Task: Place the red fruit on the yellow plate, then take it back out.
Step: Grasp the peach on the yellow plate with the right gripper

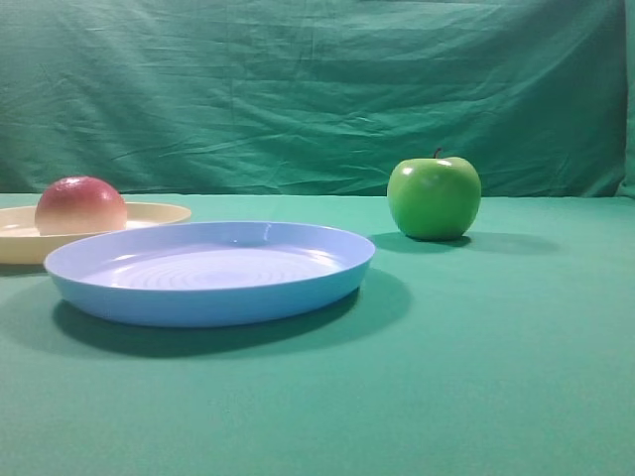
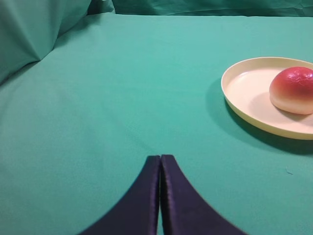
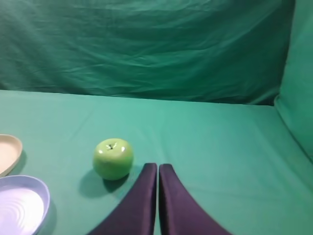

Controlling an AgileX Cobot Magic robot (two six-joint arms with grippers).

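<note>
Fruit [image 2: 293,89] sits on yellow plate [image 2: 244,90], near the middle. Left gripper [image 2: 160,159] is pressed fully together, empty, low over bare cloth [image 2: 122,98], well apart from the plate. Right gripper [image 3: 158,166] likewise sealed and empty, well short of green apple [image 3: 113,157]. Blue plate [image 1: 213,273] lies next to the yellow one. Risks: smooth round fruit may roll under off-centre pinch; approach with fingers not spread would nudge it off; low rim could be caught, tipping the plate.
</note>
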